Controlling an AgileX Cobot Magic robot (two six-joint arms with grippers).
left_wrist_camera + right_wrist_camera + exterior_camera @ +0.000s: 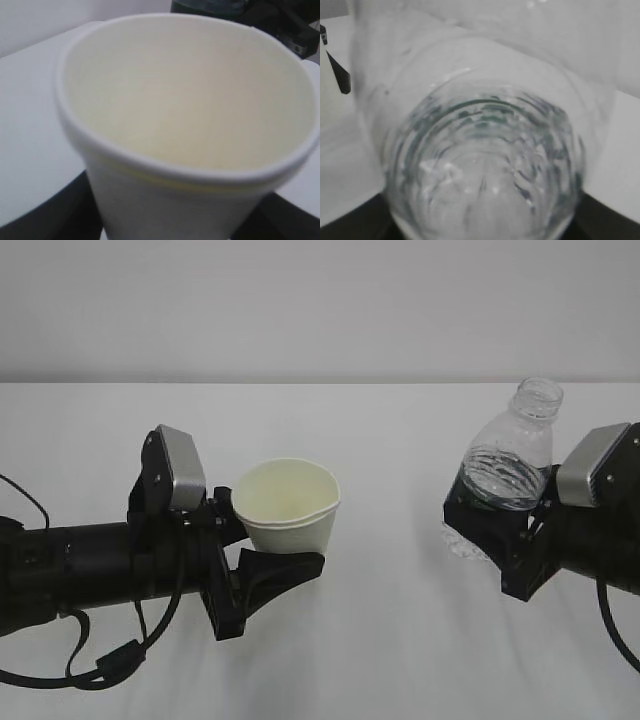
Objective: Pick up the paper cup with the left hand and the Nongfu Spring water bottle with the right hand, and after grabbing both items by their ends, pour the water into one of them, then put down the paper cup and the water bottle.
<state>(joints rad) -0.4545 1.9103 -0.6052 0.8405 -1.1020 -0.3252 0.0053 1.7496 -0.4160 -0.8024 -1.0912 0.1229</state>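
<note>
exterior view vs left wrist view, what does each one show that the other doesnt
Only the exterior view shows the right gripper holding the tilted, capless water bottle, and the wall behind. Only the left wrist view looks from close up into the cup, where no water is visible. Both show the cup and white table.

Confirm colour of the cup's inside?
Pale cream, plain, on the paper cup; the left wrist view shows it best.
</note>
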